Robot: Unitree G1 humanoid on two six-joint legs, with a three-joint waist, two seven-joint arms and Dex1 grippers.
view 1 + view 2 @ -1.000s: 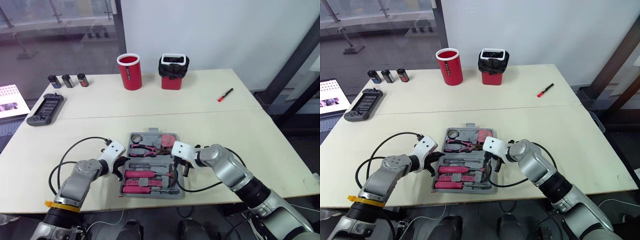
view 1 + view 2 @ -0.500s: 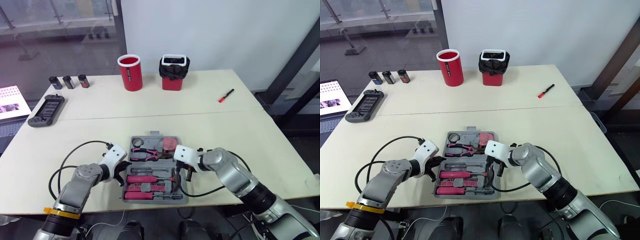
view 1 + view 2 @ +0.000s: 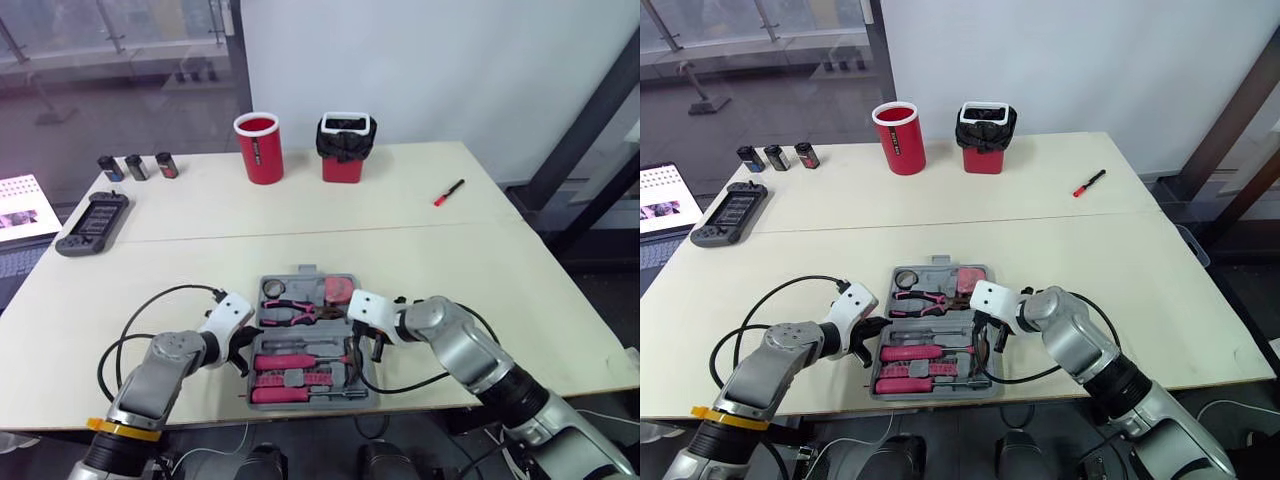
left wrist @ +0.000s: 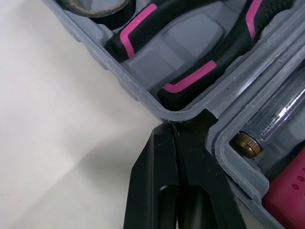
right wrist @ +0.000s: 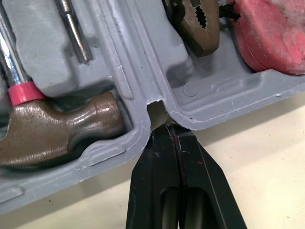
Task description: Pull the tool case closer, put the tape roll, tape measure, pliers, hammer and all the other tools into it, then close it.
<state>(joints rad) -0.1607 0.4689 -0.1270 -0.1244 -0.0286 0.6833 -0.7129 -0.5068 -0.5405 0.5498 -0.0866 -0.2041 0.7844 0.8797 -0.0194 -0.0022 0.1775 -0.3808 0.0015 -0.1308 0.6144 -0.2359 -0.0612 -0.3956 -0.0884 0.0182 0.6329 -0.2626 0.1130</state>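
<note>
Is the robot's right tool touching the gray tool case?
Touching. In the right wrist view, the right tool, fingers shut, presses into the notch in the rim of the tool case, with no gap showing.

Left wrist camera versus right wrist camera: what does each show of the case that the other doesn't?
Left wrist: the tape roll, the pink-and-black handles of the pliers and a clear, brass-tipped tool, with the left gripper shut. Right wrist: the hammer head, the pliers' toothed nose and the pink tape measure, with the right gripper shut. Both: the grey tool case, fingertips at its hinge notch, and the table.
</note>
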